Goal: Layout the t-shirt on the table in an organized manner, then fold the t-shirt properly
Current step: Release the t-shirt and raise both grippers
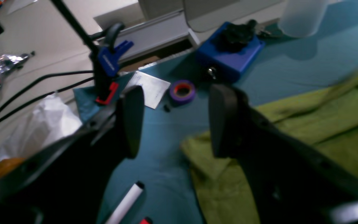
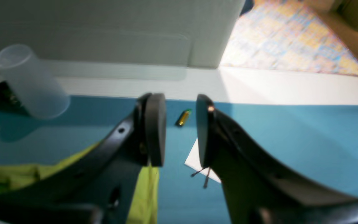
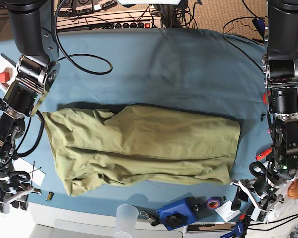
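T-shirt (image 3: pixel 139 148) lies flat across the middle of the desk (image 3: pixel 179 64), long axis left-right in the base view, folded into a rough rectangle with some wrinkles along the near edge. Neither arm touches it.

Left gripper (image 1: pixel 176 121): jaws wide apart, nothing between them, hanging over bare blue cloth just off the shirt's corner. Right gripper (image 2: pixel 180 130): jaws apart with a narrower gap, nothing held, over bare cloth beside the shirt's other end.

Near edge clutter, left wrist view: blue box (image 1: pixel 230 56) with a black lump on top, purple tape roll (image 1: pixel 182 91), white card (image 1: pixel 149 88), blue clamp (image 1: pixel 112 57) with faint white lettering, too blurred to read, white marker (image 1: pixel 126 202). Clear plastic cup (image 2: pixel 31 82) stands at the desk edge near the blue box. Small battery (image 2: pixel 183 117) and a white paper scrap (image 2: pixel 197 161) lie on the cloth by the right gripper.

No legible brand or label anywhere; the shirt shows no print.
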